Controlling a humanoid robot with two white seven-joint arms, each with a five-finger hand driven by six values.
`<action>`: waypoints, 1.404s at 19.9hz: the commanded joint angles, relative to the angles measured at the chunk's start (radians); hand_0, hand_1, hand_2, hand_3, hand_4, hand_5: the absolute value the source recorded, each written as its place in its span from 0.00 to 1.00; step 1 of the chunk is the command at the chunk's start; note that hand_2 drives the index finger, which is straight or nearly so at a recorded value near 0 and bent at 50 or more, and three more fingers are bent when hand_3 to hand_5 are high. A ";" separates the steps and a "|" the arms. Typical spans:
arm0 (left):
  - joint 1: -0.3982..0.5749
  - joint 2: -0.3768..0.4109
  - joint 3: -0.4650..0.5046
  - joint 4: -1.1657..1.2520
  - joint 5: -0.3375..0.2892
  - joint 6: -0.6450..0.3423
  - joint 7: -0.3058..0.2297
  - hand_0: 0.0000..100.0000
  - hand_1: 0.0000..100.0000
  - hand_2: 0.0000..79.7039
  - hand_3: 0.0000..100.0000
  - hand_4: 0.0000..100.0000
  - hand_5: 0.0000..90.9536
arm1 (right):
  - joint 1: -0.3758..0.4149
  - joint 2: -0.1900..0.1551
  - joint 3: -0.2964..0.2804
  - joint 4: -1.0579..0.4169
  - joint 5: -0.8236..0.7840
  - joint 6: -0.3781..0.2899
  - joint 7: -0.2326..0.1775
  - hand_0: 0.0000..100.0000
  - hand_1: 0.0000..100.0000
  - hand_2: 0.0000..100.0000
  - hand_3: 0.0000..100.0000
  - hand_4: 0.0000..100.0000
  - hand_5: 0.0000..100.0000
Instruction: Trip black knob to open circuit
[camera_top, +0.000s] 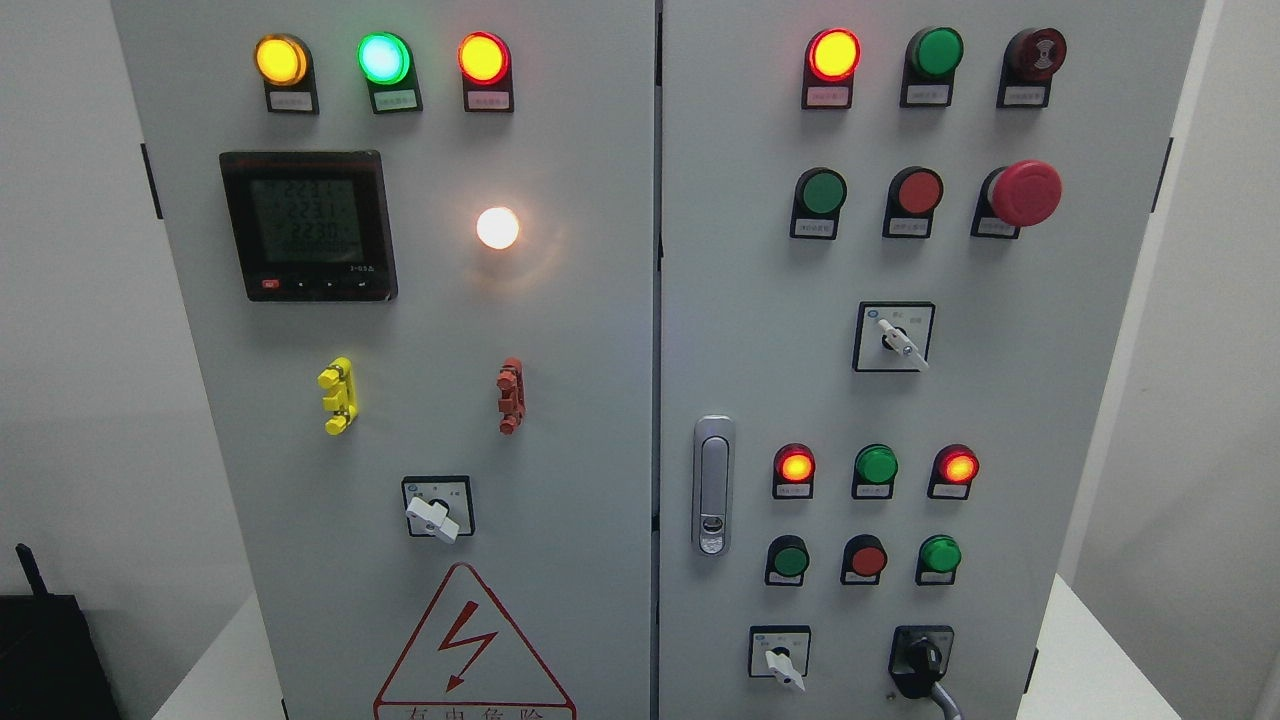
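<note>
Black knob (921, 662): lower right of right cabinet door (1080, 400), handle pointing down-right, white rotary switch (781, 663) just left of it. Door latch (712, 485): left edge of same door. Red mushroom button (1024, 193): upper right. Left door: meter (308, 225), lit white lamp (497, 228). Robot hands, fingers: out of sight, state unknown.

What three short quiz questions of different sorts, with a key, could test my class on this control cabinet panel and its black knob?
1. True or false: the black knob sits at the lower right of the right door.
2. Which lamp in the left door's top row glows green? A) left B) middle C) right
3. Fill in: the large mushroom button is coloured ____.

Key: 1 true; 2 B, the green lamp; 3 red. Neither robot hand is in view.
</note>
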 joint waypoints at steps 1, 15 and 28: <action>0.000 0.000 0.000 0.000 -0.023 0.002 0.000 0.12 0.39 0.00 0.00 0.00 0.00 | -0.001 0.025 0.009 -0.001 0.002 -0.002 0.002 0.00 0.06 0.00 1.00 1.00 1.00; 0.000 0.000 0.000 0.000 -0.023 0.001 0.000 0.12 0.39 0.00 0.00 0.00 0.00 | -0.001 0.025 0.012 -0.007 0.002 -0.013 0.002 0.00 0.06 0.00 1.00 1.00 1.00; 0.000 0.000 0.000 0.000 -0.023 0.001 0.000 0.12 0.39 0.00 0.00 0.00 0.00 | 0.000 0.025 0.023 -0.007 0.002 -0.013 0.002 0.00 0.05 0.00 1.00 1.00 1.00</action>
